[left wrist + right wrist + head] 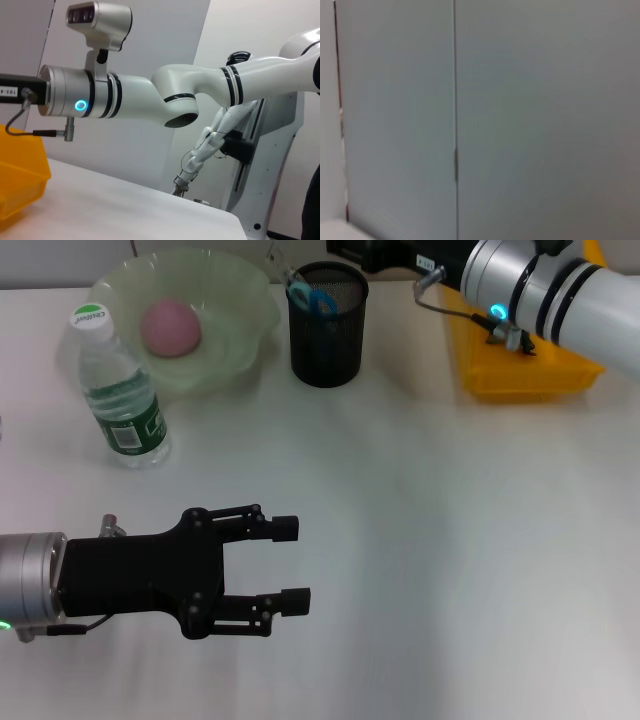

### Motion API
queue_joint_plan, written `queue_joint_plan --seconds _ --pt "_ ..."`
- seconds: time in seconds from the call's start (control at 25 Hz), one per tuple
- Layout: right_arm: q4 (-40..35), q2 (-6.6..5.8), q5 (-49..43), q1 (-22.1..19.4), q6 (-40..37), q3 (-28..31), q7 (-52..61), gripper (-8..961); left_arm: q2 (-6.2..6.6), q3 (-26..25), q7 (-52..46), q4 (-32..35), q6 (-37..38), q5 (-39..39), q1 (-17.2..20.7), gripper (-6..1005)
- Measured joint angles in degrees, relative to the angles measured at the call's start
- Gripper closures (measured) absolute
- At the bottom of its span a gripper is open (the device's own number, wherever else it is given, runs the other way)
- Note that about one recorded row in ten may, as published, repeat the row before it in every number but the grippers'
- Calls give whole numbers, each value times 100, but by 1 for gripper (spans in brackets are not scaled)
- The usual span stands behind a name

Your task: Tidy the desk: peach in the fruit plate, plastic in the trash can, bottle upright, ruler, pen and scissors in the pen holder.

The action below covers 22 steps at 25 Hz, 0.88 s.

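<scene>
The peach (170, 326) is sitting in the pale green fruit plate (245, 300) at the far left of the counter (430, 540), with the bottle (118, 390) standing upright just in front of it and the scissors (312, 300) poking out of the black mesh pen holder (328, 340) beside the plate. I am holding my left gripper (290, 565) low over the near counter, its jaws spread and gripping nothing. My right arm (560, 290) is reaching over the yellow bin (530, 370) at the far right, and I cannot tell how its jaws are standing.
</scene>
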Motion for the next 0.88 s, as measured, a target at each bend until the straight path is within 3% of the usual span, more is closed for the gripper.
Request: queue_joint_plan --seconds 0.12,0.56,0.64,0.68,0.84,0.88 --pt "-213 0 144 -164 -139 55 32 266 0 -3 0 0 -3 0 2 213" --pt "-808 -67 122 -1156 -1874 544 852 185 0 1 0 0 -3 0 2 213" --pt "-831 -225 -6 -1443 -2439 587 1355 170 0 1 -1 0 0 0 1 213" --pt "-831 -225 -6 -1443 -2439 587 1355 170 0 1 -1 0 0 0 1 213" --pt "-775 -523 -566 -1925 -3576 727 2095 170 0 1 -28 0 0 0 0 213" --pt "-775 -523 -566 -1925 -3576 727 2095 170 0 1 -41 0 1 0 0 213"
